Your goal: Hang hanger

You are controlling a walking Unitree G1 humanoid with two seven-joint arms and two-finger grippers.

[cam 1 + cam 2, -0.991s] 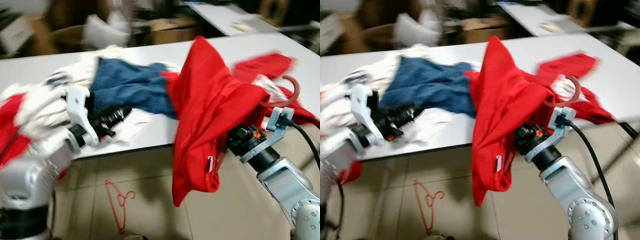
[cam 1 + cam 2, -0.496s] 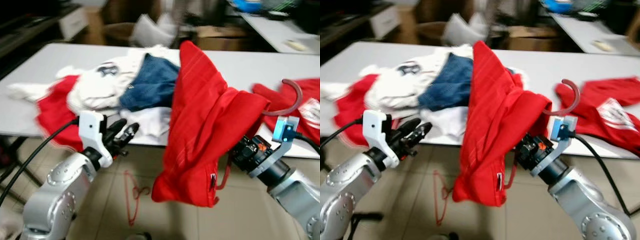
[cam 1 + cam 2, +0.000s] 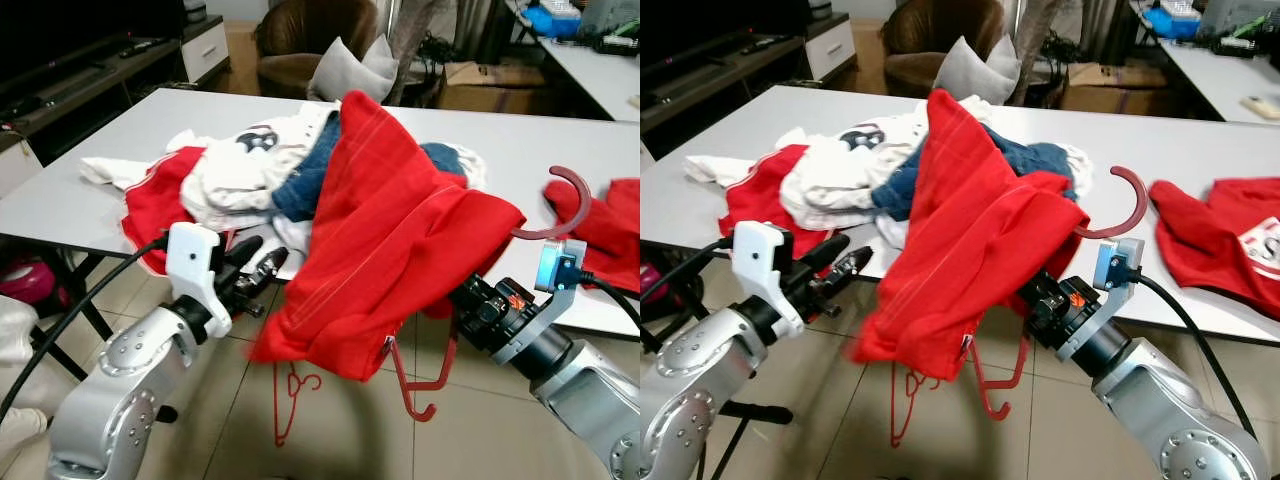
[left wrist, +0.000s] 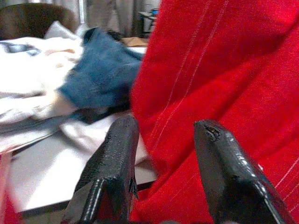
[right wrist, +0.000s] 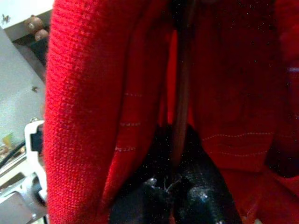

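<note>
White table [image 3: 80,200] holds piled clothes — a blue denim garment [image 3: 305,185], white shirts [image 3: 240,165] — with a grey cushion [image 3: 350,72] behind.

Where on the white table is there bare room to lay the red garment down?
The table is bare between the clothes pile and the red shirt lying at its right end, and along the far edge. The left half is crowded with heaped clothes.

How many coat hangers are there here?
2. A held hanger in the right tool, hook above the red garment and lower end beneath it; a floor hanger near the table edge. The clothes pile may hide more.
</note>
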